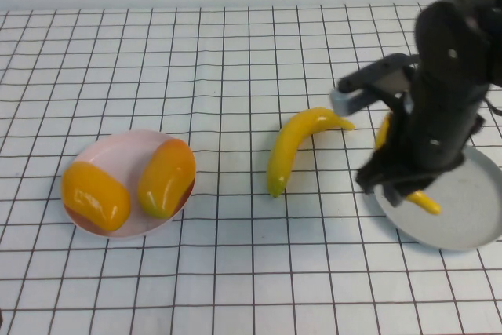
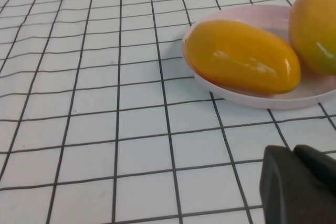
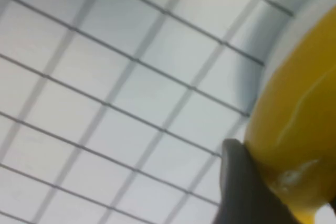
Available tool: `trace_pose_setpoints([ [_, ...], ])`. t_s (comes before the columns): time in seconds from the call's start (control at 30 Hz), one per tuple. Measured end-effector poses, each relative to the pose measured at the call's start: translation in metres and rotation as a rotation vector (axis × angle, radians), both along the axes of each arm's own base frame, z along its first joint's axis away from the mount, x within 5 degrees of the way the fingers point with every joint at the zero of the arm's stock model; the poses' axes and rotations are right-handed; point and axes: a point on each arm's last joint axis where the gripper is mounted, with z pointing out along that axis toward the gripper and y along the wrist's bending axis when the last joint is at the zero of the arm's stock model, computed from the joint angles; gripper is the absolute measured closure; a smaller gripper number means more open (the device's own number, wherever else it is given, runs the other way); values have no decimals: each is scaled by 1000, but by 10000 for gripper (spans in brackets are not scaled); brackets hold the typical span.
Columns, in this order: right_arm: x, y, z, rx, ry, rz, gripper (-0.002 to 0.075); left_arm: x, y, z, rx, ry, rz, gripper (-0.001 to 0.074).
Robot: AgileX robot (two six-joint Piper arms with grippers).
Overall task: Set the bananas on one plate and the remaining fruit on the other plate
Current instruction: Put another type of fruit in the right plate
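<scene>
The right gripper [image 1: 404,190] hangs low at the table's right, the left gripper [image 2: 302,184] low at its left

Bulky glossy black right arm [image 1: 451,92], grey block, dark matte gripper [image 2: 299,184] finger

The white table surface [image 1: 235,52] with a black grid pattern carries three items directly: a round pale pink plate [image 1: 110,147] at the left, a long curved yellow banana [image 1: 294,147] near centre, and a round grey plate [image 1: 471,209] at the right.
</scene>
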Motion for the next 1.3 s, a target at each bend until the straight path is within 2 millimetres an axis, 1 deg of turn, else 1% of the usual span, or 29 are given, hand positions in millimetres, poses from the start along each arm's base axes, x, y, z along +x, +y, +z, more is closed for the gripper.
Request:
trace_pose_setpoints([
  [0.1, -13, -45, -20, -86, 65, -80, 445, 0, 0, 0, 0, 0, 0, 738],
  [0.17, -19, -71, -35, -121, 106, -124, 445, 0, 0, 0, 0, 0, 0, 738],
  [0.23, -20, -91, -49, -125, 125, -152, 445, 0, 0, 0, 0, 0, 0, 738],
  [0.3, -19, -104, -59, -120, 124, -171, 445, 0, 0, 0, 0, 0, 0, 738],
  [0.37, -16, -110, -64, -110, 108, -182, 444, 0, 0, 0, 0, 0, 0, 738],
  [0.43, -10, -113, -66, -91, 67, -191, 425, 0, 0, 0, 0, 0, 0, 738],
  [0.53, -1, -111, -69, -61, -5, -187, 349, 0, 0, 0, 0, 0, 0, 738],
  [0.6, 3, -110, -72, -51, -24, -185, 305, 0, 0, 0, 0, 0, 0, 739],
  [0.73, 11, -109, -74, -54, -30, -181, 277, 0, 0, 0, 0, 0, 0, 739],
  [0.83, 17, -108, -66, -54, -33, -186, 272, 0, 0, 0, 0, 0, 0, 739],
  [0.93, 22, -100, -49, -25, -31, -198, 270, 0, 0, 0, 0, 0, 0, 739],
  [1.03, 26, -79, -27, 43, -55, -178, 270, 0, 0, 0, 0, 0, 0, 739],
  [1.13, 28, -47, -9, 112, -82, -119, 270, 0, 0, 0, 0, 0, 0, 739],
  [1.2, 31, -23, -2, 152, -93, -73, 269, 0, 0, 0, 0, 0, 0, 739],
  [1.3, 42, 7, -1, 206, -87, -51, 268, 0, 0, 0, 0, 0, 0, 739],
])
